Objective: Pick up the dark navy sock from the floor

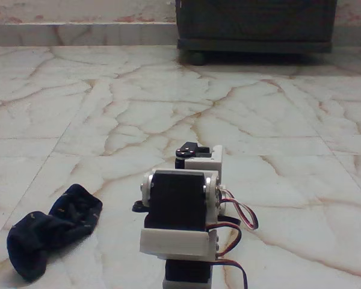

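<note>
- Navy fabric marks the sock (54, 232), which lies crumpled on the floor (168, 114) at the lower left of the fixed view, with tiny orange specks on it.
- Its darker rounded end sits nearest the bottom left corner; the other end reaches up and right toward the arm.
- Cream marble tiles with rusty veins and thin grout lines make up the floor, glossy under the light.
- White and black, the arm (180, 211) stands at the bottom centre, seen from behind, folded low, just right of the sock and apart from it.
- Red, white and black wires (240, 217) loop out from the arm's right side.
- A small black part (186, 149) pokes up behind the white bracket at the arm's far end; the pincer itself is hidden behind the arm's body, so I cannot tell whether it is released or clenched.
- A dark wooden cabinet (256, 24) stands at the top right, against the wall, well apart from the arm and the sock.
</note>
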